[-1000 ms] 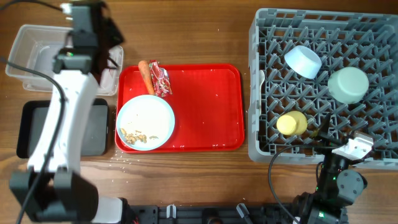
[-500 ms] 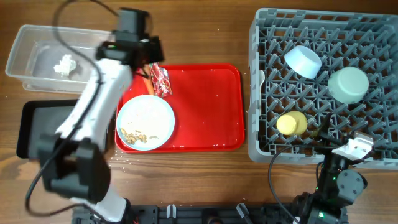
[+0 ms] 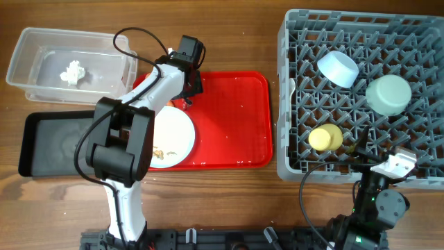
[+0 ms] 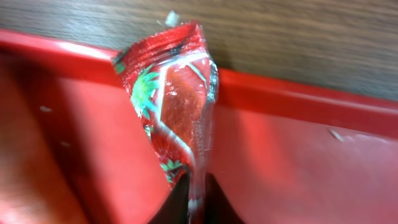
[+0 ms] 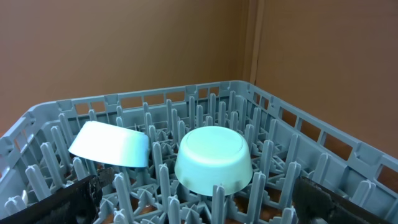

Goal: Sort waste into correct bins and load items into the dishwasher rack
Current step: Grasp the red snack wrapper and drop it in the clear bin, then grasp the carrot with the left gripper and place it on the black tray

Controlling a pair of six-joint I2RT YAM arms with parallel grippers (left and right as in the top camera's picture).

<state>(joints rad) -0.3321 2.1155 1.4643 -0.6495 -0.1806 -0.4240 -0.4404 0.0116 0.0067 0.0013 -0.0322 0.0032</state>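
We note the left hand clenched on one end of the red snack wrapper; the wrapper's other end reaches the far rim of the red tray, mid-worktop. The white tissue lies in the clear tub at the far left corner, and the black tray sits just nearside of it. The plate (crumbs on it) rests on the red tray's left part.

The right hand is released, fingers spread wide, by the near right corner. The rack on the right edge holds the small blue bowl, the mint bowl and the yellow cup.
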